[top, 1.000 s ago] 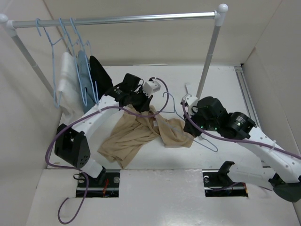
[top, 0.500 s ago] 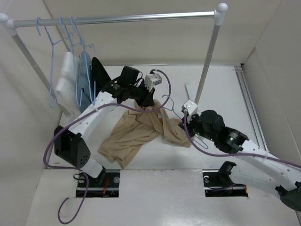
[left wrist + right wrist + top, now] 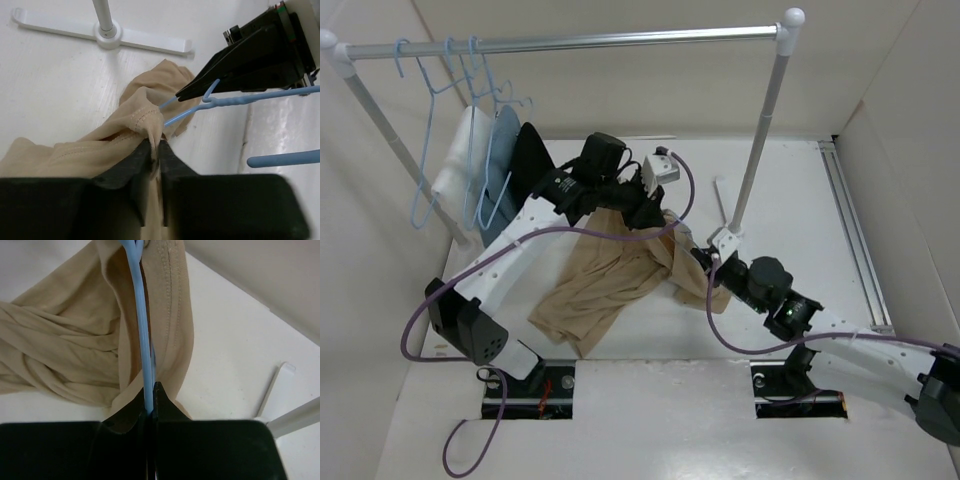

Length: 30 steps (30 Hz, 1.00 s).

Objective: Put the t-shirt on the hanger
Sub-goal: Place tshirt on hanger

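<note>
A: Where is the t-shirt [image 3: 605,285] to be found?
B: It is laid crumpled on the table [image 3: 800,200] between the two arms, and its far end is gathered at the grippers.
A: How is the left gripper [image 3: 155,150] set?
B: It is slightly open on a stitched fold of the t-shirt. Cloth is seen pinched between its fingers.
A: And the right gripper [image 3: 150,391]?
B: It is clamped on the hanger [image 3: 141,315]. The thin blue wire is nipped at the fingertips and is run up between two hemmed edges of the cloth.
A: How is the hanger placed against the left gripper?
B: In the left wrist view its wires are seen entering the fold just beyond the pinched spot. The twisted neck is left outside the cloth. How far in the wires are passed cannot be told.
A: What else is seen?
B: A rail [image 3: 620,40] is stood over the table's far side. White, blue and black garments [image 3: 500,165] are hung at its left end.
</note>
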Motion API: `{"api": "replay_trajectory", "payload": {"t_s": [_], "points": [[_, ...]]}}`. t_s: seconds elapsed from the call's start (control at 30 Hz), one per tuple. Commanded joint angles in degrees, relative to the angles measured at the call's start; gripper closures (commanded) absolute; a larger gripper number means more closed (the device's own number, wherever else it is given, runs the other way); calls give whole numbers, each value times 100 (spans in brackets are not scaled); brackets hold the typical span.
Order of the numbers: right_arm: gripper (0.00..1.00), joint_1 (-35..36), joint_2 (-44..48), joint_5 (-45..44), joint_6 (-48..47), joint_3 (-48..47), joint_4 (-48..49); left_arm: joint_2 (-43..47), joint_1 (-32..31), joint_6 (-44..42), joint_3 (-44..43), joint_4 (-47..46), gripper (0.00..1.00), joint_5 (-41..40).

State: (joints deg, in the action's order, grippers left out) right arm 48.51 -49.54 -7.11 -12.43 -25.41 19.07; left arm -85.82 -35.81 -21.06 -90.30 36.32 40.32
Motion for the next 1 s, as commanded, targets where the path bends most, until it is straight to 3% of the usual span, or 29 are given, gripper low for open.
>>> {"api": "replay_trajectory", "payload": {"t_s": [0.0,0.03,0.17,0.27,0.4,0.5,0.6,0.77,0.97], "points": [[100,-78,-3,-230,-85,447,2143,338,-110,-495,135,192,84,-251],[100,-148,-99,-116,-85,501,2345,338,-110,-609,136,192,70,-391],[100,-254,-328,429,-85,887,2976,399,-110,-1189,-14,130,54,-989],[100,-254,-381,623,-85,1318,3688,461,-110,-1637,-84,69,51,-1481],[100,-307,-434,624,-85,1442,3780,890,-110,-2480,-14,7,47,-1720],[100,-307,-495,624,-32,1494,3709,1154,-172,-3217,232,-54,39,-1720],[100,-307,-495,624,-32,1495,3709,1532,-224,-3326,697,-666,26,-1895],[100,-307,-364,676,-85,1495,3437,1604,-224,-3852,1067,-1469,25,-2554],[100,-307,-74,615,-137,1556,3235,1551,-224,-4038,1015,-1478,23,-2203]]}}
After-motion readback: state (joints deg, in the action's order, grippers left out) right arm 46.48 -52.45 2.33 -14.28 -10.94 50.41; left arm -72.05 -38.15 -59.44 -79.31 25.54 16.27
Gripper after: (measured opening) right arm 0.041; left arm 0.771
